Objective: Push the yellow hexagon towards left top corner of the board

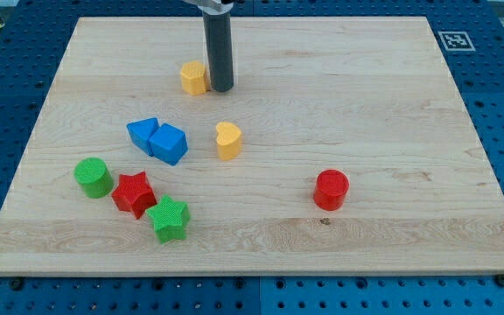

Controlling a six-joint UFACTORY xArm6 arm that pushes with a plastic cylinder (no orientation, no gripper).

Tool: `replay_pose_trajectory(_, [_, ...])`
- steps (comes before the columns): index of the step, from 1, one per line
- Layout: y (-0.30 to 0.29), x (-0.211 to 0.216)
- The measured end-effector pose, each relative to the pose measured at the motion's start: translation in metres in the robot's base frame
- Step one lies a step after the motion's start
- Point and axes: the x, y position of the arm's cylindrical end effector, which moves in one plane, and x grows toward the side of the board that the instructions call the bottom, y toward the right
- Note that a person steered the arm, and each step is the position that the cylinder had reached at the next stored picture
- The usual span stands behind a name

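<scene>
Midway through the push, the rod's tip sits just right of the yellow hexagon, seemingly touching it, in the upper left part of the board. The top-left corner remains well apart, so most travel is left. No claw exists to judge; the arm above is cut off.

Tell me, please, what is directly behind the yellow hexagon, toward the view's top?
Behind the yellow hexagon only bare board shows, up to its top edge. My tip stands beside the hexagon on the view's right, not behind it. The hexagon's own rear face is hidden.
</scene>
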Motion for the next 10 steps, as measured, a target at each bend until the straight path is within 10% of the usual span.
replay_pose_trajectory(3, [-0.082,-0.027])
replay_pose_trajectory(5, [-0.098,0.030])
replay_pose_trajectory(7, [-0.146,-0.048])
replay_pose_trajectory(10, [-0.146,-0.038])
